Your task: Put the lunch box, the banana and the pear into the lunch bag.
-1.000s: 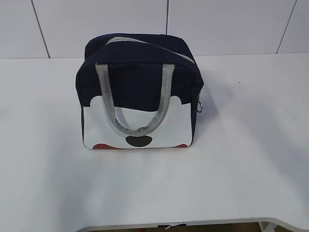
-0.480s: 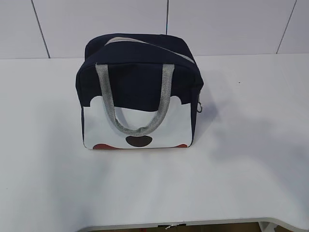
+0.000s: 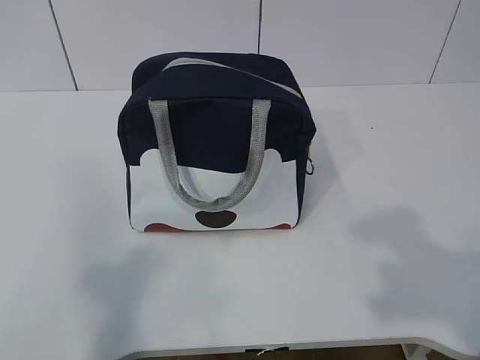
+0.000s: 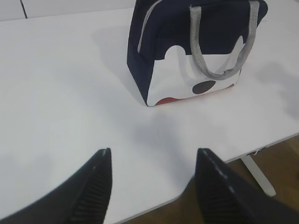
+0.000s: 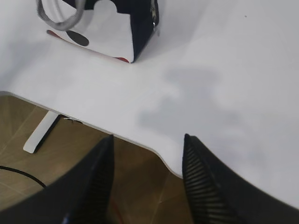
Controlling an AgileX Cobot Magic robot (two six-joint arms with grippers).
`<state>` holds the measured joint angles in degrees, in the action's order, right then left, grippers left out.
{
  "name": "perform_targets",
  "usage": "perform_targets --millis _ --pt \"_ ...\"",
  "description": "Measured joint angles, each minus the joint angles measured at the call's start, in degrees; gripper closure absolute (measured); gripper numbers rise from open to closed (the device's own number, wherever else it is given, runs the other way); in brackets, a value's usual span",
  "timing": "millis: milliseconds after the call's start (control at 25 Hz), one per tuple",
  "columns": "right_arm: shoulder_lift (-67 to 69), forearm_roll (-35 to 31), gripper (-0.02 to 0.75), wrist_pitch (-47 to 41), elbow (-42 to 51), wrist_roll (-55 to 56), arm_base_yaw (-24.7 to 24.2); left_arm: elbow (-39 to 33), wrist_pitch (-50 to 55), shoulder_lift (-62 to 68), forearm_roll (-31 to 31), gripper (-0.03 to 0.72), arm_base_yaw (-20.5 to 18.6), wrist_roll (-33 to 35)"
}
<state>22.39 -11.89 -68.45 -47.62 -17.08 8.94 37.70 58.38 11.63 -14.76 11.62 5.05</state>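
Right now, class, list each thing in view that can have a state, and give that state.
lunch bag: upright on the table, zipped shut, front handle hanging over the white panel.
left gripper: open, empty, above the table's front edge.
right gripper: open, empty, above the table's front edge.

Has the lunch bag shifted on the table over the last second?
No. In the exterior view the lunch bag sits at the same spot against the wall seam behind it and the table edge; only shadows on the table changed.
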Motion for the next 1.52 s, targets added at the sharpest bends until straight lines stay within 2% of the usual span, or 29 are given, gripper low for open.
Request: perform_targets --millis 280,600,800,920,1520 --pt "-9.82 2.62 0.337 2.27 9.50 3.79 0.00 -5.26 -0.08 -6.03 1.54 0.270 0.00 -2.73" --pt "-20.13 5.86 0.337 2.84 15.04 5.09 0.00 -7.70 -0.08 -10.78 2.93 0.270 0.00 -4.71" --pt "-22.78 6.47 0.337 2.98 18.10 6.26 0.00 -7.84 5.01 -11.02 8.26 0.270 0.00 -7.34" --pt "-23.36 6.71 0.337 2.98 18.69 6.37 0.00 -8.47 5.24 -11.02 10.15 0.270 0.00 -7.67" --pt "-23.36 6.97 0.337 2.98 18.82 6.70 0.00 -8.82 5.24 -11.02 10.69 0.270 0.00 -7.67"
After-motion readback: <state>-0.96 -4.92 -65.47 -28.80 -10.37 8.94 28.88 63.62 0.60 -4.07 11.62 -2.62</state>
